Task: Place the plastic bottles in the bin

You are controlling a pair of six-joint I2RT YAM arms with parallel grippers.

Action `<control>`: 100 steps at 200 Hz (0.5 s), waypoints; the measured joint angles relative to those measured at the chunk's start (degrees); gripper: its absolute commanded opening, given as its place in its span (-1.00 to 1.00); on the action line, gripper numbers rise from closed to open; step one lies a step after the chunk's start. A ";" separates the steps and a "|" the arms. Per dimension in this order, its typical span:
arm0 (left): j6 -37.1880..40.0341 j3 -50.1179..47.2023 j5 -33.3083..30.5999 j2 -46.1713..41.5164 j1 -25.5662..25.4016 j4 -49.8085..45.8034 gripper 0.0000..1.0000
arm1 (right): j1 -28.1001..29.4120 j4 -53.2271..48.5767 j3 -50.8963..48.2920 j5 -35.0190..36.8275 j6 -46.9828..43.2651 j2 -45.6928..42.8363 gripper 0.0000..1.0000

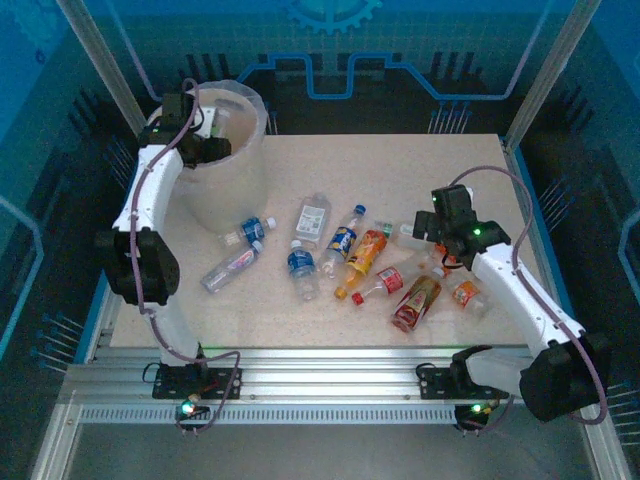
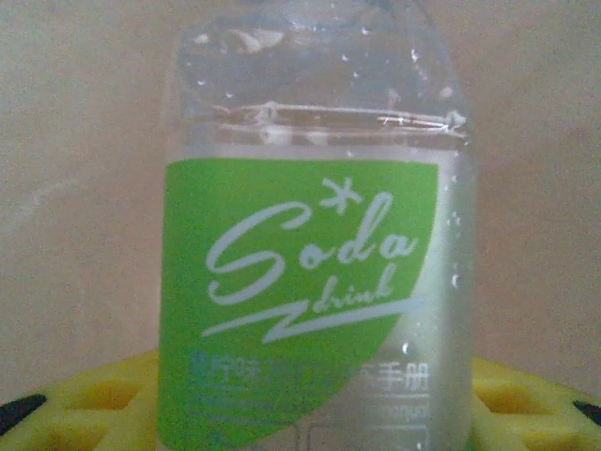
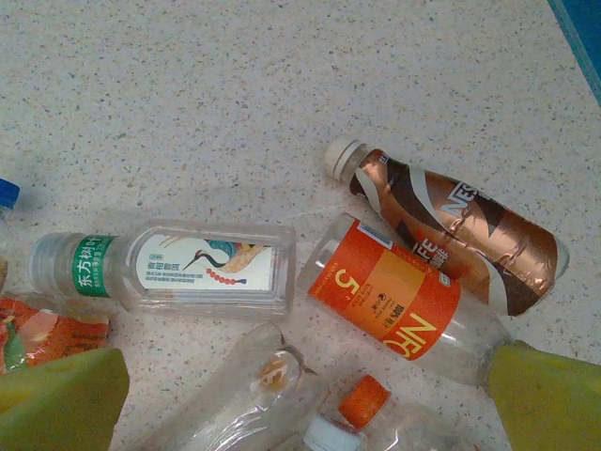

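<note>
Closest to the lens, in the left wrist view, stands a clear soda bottle [image 2: 310, 282] with a bright green label, upright and beaded with droplets. Yellow fingers [image 2: 89, 404] flank its lower part on both sides, so the left hand [image 1: 205, 145] is pinching it. A pale beige wall lies behind it. Seen from above, that hand hangs over the mouth of the bin [image 1: 245, 175], the big whitish bucket at the far left corner of the counter [image 1: 430, 160].

The other plastic bottles [image 1: 365, 252] lie on their sides, scattered across the middle of the counter to the right of the bin. A blue-labelled bottle [image 1: 250, 231] lies just beside the bin's base.

The right hand [image 1: 435, 228] hovers above the right end of the scatter, its fingers [image 3: 549, 399] spread wide and clear of the bottles below. Under it a copper-wrapped coffee bottle [image 3: 460, 225] and an orange-labelled bottle [image 3: 385, 301] lie touching along their sides. Just left of them is a flat clear bottle [image 3: 188, 268] with a crane picture and a green neck band. Nearer the camera, a crumpled clear bottle [image 3: 235, 395] lies beside an orange cap [image 3: 362, 399].
</note>
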 measured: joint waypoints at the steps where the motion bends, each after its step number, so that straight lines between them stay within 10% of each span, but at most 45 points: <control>1: 0.02 0.00 0.00 0.07 0.00 -0.04 -0.02 | 0.00 0.00 0.00 0.02 0.00 0.02 0.99; 100: 0.13 3.32 0.00 5.16 0.00 -2.60 0.64 | 0.83 -0.44 0.83 -2.45 -1.14 3.26 0.99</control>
